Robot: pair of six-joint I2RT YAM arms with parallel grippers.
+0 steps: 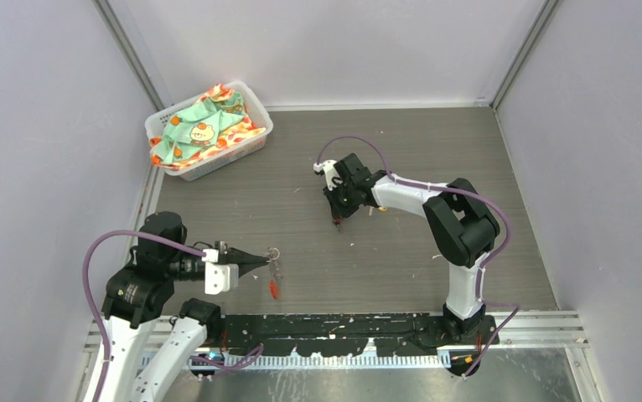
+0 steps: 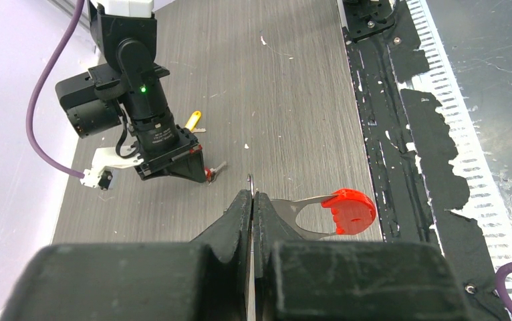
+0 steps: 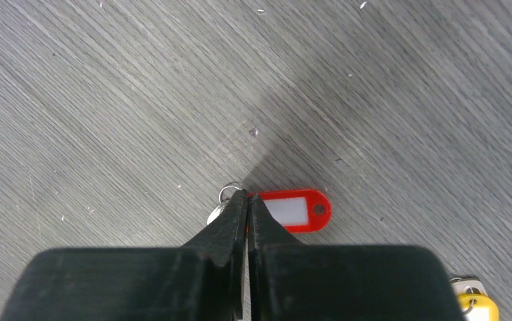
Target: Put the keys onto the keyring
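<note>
- Left gripper (image 2: 252, 198): the fingers are pinched tight on the thin metal edge of the keyring (image 2: 350, 210). So it's holding it, with no gap between the fingers.
- From the left wrist cam, the keyring's silvery loop and red crescent piece stick out just to the right of the fingertips. I can't read any writing on the red part.
- Right gripper (image 3: 248, 199): also squeezed shut. It's holding nothing, with its tips just over the red-tagged key (image 3: 293, 209) right where the tag meets its little metal ring.
- The red tag pokes out to the right of those fingertips, down low by the table (image 3: 106, 100). It has a plain white label window, and I can't tell if it's actually touching the wood.
- The yellow-tagged key (image 3: 475, 302) lies on the table near the right gripper, at the bottom right corner of its wrist cam and half cut off.
- The two grippers are well apart, tips roughly facing each other.
- Way beyond the left gripper there's a white basket (image 1: 221, 161) with a patterned cloth (image 1: 204, 126) in it.
</note>
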